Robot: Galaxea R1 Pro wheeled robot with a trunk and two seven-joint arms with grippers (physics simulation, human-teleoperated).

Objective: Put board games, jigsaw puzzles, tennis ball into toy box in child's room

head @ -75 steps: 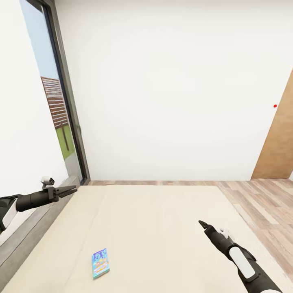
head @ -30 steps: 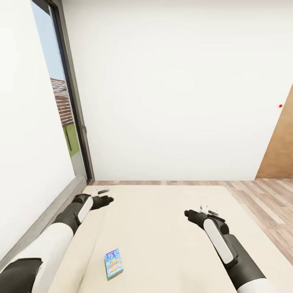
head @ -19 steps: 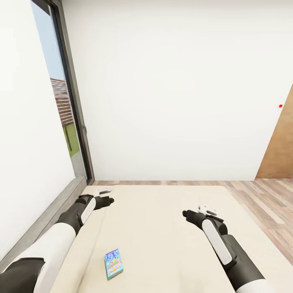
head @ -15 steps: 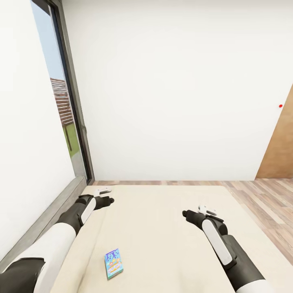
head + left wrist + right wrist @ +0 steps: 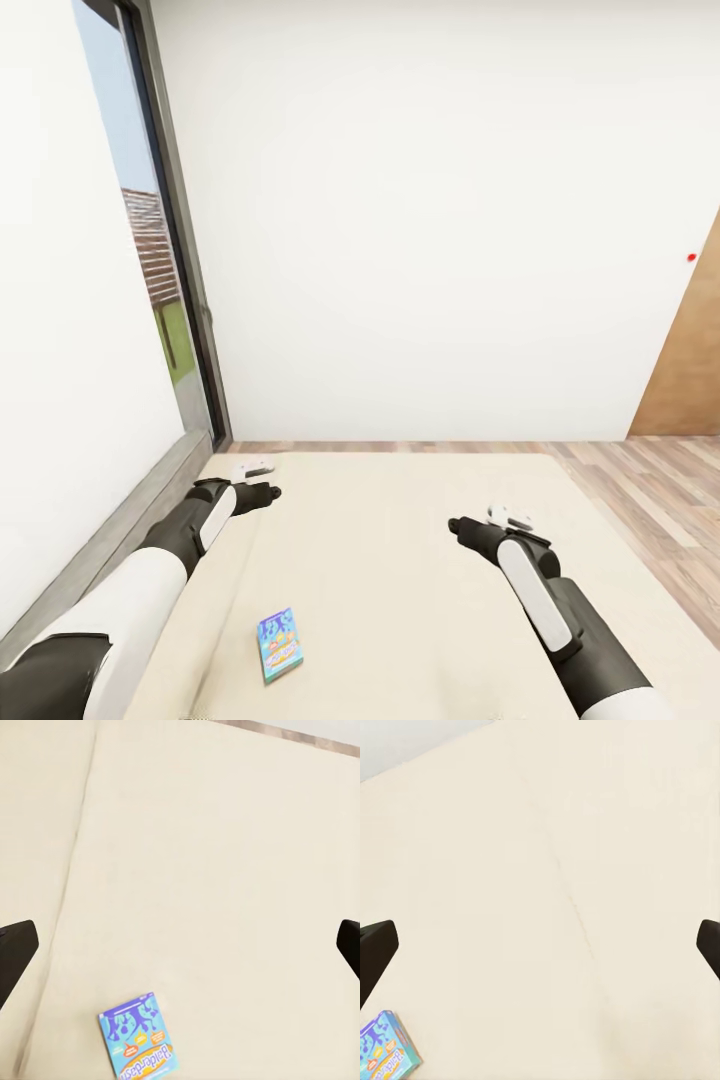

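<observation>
A small blue board game (image 5: 279, 645) lies flat on the beige bed (image 5: 400, 560), near its front. It appears too in the left wrist view (image 5: 139, 1039) and at the corner of the right wrist view (image 5: 386, 1048). My left gripper (image 5: 265, 492) hangs over the bed beyond the game and a little left of it. Over the bed's right half is my right gripper (image 5: 458, 525), well right of the game. Both wrist views look down at the mattress between widely parted fingers (image 5: 15, 954) (image 5: 375, 945), with nothing held. The table, toy box, jigsaw puzzles and tennis ball are out of view.
A tall window (image 5: 150, 260) stands at the far end of the left wall, with the bed's grey frame (image 5: 120, 520) below it. A white wall stands behind the bed. Wood-plank floor (image 5: 660, 490) and a brown door (image 5: 690, 360) lie to the right.
Since 2.5 s ago both arms swung inward over the bed with grippers pointing down, and the view shifted slightly left. Over the last second almost nothing moved.
</observation>
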